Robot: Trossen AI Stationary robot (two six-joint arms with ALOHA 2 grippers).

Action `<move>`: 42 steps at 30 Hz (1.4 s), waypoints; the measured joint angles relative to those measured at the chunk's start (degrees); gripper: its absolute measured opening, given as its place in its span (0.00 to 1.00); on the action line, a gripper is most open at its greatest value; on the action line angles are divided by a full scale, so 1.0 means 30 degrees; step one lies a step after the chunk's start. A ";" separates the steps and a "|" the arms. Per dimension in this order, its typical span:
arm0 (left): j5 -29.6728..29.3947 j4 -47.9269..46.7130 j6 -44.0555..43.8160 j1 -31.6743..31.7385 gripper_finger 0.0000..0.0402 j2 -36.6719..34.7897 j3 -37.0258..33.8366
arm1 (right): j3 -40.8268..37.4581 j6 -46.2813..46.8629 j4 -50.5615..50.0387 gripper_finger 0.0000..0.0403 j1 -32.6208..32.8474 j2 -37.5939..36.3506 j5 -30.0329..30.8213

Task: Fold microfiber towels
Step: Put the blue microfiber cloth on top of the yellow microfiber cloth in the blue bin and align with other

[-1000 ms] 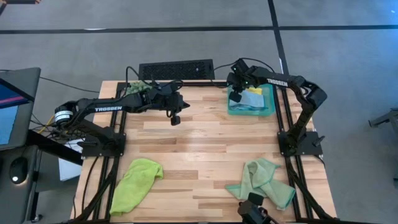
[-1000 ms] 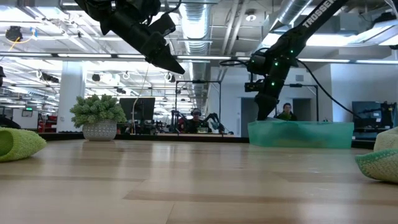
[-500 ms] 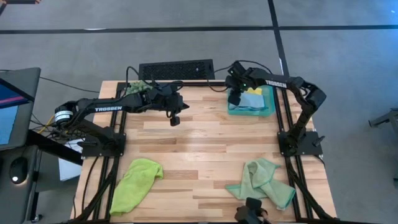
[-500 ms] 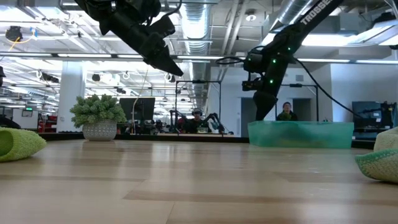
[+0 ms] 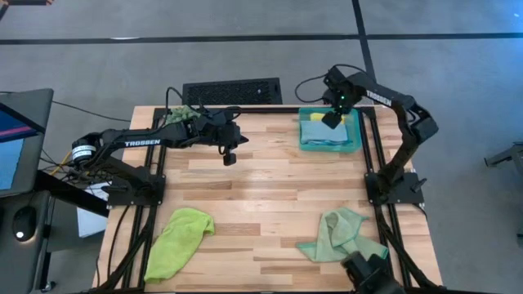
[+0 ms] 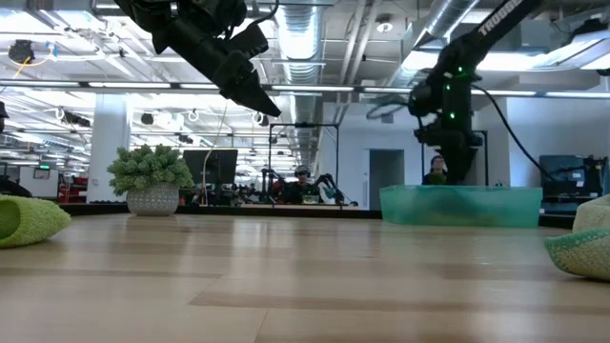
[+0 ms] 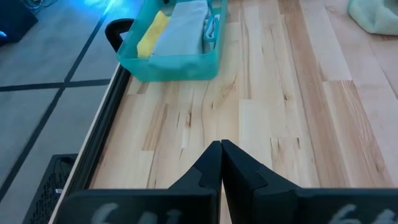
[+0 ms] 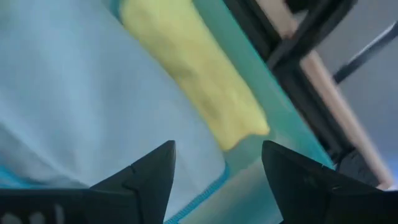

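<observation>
Your right tool (image 5: 331, 119): fingers spread, empty, above the teal tray (image 5: 355, 139) | blue towel (image 5: 315, 131) and yellow towel (image 5: 334, 119): folded inside the tray | your left tool (image 5: 230, 158): closed, empty, well apart from the tray

Robotics lab in an open-plan industrial hall. Wood-slat bench (image 5: 270, 188) on a grey concrete floor (image 5: 245, 57) with dark seam lines. Low view: exposed ceiling ducts (image 6: 305, 29), strip lights, glass partitions, more robot arms (image 6: 329, 186) and monitors (image 6: 210, 167) on benches behind, a person (image 6: 437, 171) seated at the back. Black perforated panel beyond the bench's 12 o'clock edge, a screen (image 5: 16, 131) at 9 o'clock.
</observation>
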 joint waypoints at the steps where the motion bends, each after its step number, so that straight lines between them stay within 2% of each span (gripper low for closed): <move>1: 0.0000 -0.0030 0.0000 0.0000 0.00 0.0000 0.0000 | -0.0004 0.0288 -0.0188 0.64 -0.0208 0.0246 0.0055; 12: -0.0007 -0.0305 0.0364 0.0000 0.00 0.0007 0.0000 | -0.0038 0.1093 -0.1543 0.64 -0.1117 0.2085 0.0856; 18: -0.0007 -0.0310 0.0367 0.0000 0.00 0.0007 0.0000 | -0.1401 0.1216 -0.1202 0.59 -0.1064 0.2083 -0.0145; 24: -0.0007 -0.0071 0.0477 0.0000 0.00 0.0007 0.0000 | -0.1574 0.1284 -0.0392 0.43 -0.0279 0.2022 -0.0121; 32: -0.0007 -0.0159 0.0006 0.0000 0.00 0.0007 0.0002 | -0.1574 0.0932 -0.1055 0.05 0.0211 0.1768 -0.0143; 38: -0.0007 -0.0152 -0.0029 0.0000 0.00 0.0007 0.0000 | -0.1574 0.1071 -0.0946 0.06 0.0196 0.0648 0.0892; 42: -0.0007 -0.0012 -0.0168 0.0000 0.00 0.0007 0.0000 | -0.1574 0.1198 -0.0446 0.02 0.0151 -0.0472 0.1287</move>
